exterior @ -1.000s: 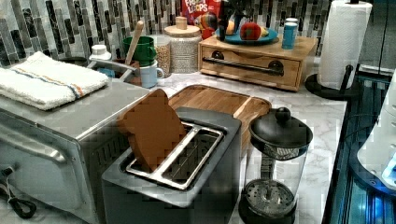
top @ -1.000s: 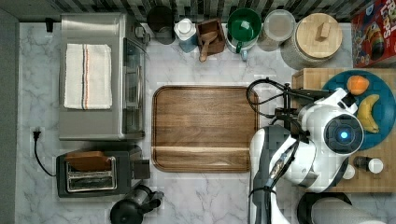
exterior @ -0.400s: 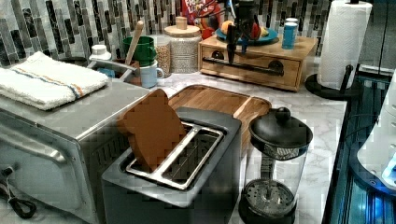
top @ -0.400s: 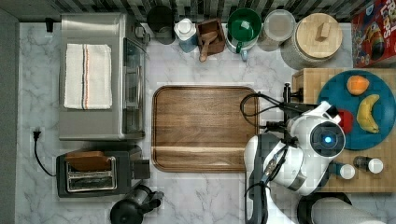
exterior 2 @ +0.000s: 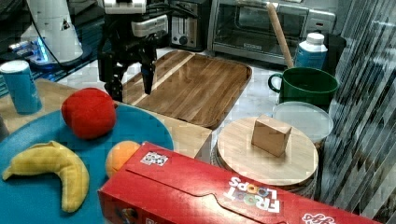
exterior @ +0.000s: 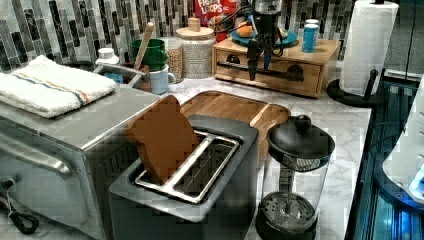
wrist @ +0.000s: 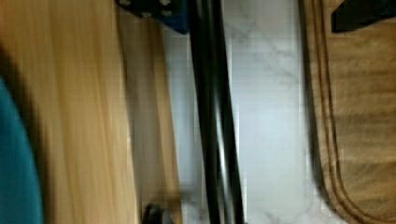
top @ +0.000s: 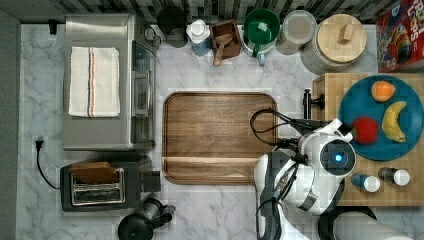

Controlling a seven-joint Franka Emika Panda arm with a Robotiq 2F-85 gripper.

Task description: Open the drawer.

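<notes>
The drawer (exterior: 305,79) is the front of a light bamboo box against the backsplash, and it sits flush with the box. Its long black bar handle (exterior: 285,75) runs across the front; one end of the handle (top: 306,102) pokes out beside the arm in the top view. My gripper (exterior: 259,62) hangs open right at the handle, fingers pointing down, one on each side of the bar. The wrist view has the handle (wrist: 215,116) passing between the two fingertips (wrist: 364,14), apart from both. From the right view the gripper (exterior 2: 130,86) stands open at the box's edge.
A dark wooden tray (top: 220,137) lies on the marble in front of the drawer. On the box are a blue plate (top: 355,102) of fruit and two small bottles (top: 364,182). A paper towel roll (exterior: 367,45), a French press (exterior: 295,175), a toaster (exterior: 200,170) and a toaster oven (top: 102,82) stand around.
The arm has shifted toward the top view's left. The gripper came into the left view and lowered until its open fingers straddle the handle.
</notes>
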